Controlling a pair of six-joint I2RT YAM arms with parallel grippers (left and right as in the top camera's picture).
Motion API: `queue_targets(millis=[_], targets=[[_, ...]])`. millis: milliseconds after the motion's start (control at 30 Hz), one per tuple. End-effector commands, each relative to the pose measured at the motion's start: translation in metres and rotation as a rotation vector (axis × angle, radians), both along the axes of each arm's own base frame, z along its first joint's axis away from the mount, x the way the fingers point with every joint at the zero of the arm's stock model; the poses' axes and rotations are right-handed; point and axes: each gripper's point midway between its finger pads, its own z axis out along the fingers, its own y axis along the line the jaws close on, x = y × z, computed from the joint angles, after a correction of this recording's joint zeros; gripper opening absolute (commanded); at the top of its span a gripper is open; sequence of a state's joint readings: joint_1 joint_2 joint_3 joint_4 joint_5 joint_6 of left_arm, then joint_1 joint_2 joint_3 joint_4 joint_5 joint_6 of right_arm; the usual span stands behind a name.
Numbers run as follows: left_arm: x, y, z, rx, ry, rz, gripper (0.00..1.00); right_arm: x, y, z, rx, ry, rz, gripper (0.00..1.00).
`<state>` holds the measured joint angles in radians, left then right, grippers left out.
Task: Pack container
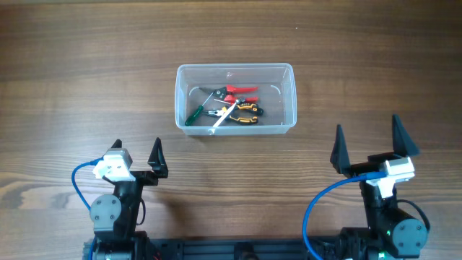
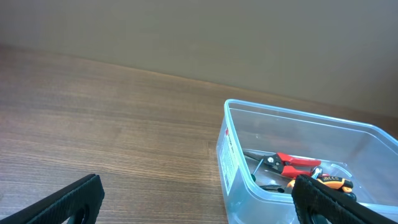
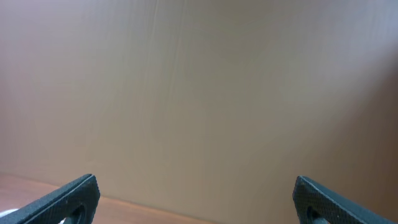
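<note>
The container (image 1: 235, 67), a clear plastic tub with rounded corners, stands upright and open-topped on the wooden table (image 1: 72, 72), roughly mid-table. Several hand tools lie on its floor. A pair of red-handled pliers (image 1: 240, 91) lies toward the far wall. Nearer the front wall is a pair of orange-and-black pliers (image 1: 245, 112), with a white-handled tool (image 1: 222, 119) crossing beside it. A green-handled screwdriver (image 1: 195, 115) lies at a slant in the container's near left part. The tools overlap in a loose heap; exactly which ones touch cannot be told.

The left gripper (image 1: 137, 148) sits on the near side of the container and off to its left, well apart from it, with its jaws spread wide and nothing between them. Its wrist camera sees the container's left end wall (image 2: 231, 155) and the red pliers through the clear plastic.

The right gripper (image 1: 368, 137) sits on the near side of the container and off to its right, also well apart, jaws likewise spread wide and empty. Its wrist camera shows mostly a plain tan surface past the two fingers (image 3: 68, 198).
</note>
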<state>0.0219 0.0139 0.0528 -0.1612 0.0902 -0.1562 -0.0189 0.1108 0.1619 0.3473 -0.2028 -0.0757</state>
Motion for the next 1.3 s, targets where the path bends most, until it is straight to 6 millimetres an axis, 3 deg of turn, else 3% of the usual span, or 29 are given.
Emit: queue_targets(millis=[0, 600, 1033, 1267], targets=[[0.0, 0.002, -0.001, -0.012, -0.004, 0.011, 1.0, 0.0, 0.007, -0.014, -0.01, 0.009, 0.033, 1.0], [0.0, 0.002, -0.001, -0.012, -0.004, 0.011, 1.0, 0.004, 0.007, -0.048, -0.008, 0.032, 0.03, 1.0], [0.0, 0.002, -0.001, -0.012, -0.004, 0.011, 1.0, 0.02, 0.006, -0.13, -0.002, 0.378, 0.028, 1.0], [0.0, 0.002, -0.001, -0.012, -0.004, 0.011, 1.0, 0.02, 0.003, -0.13, 0.003, 0.381, 0.01, 1.0]])
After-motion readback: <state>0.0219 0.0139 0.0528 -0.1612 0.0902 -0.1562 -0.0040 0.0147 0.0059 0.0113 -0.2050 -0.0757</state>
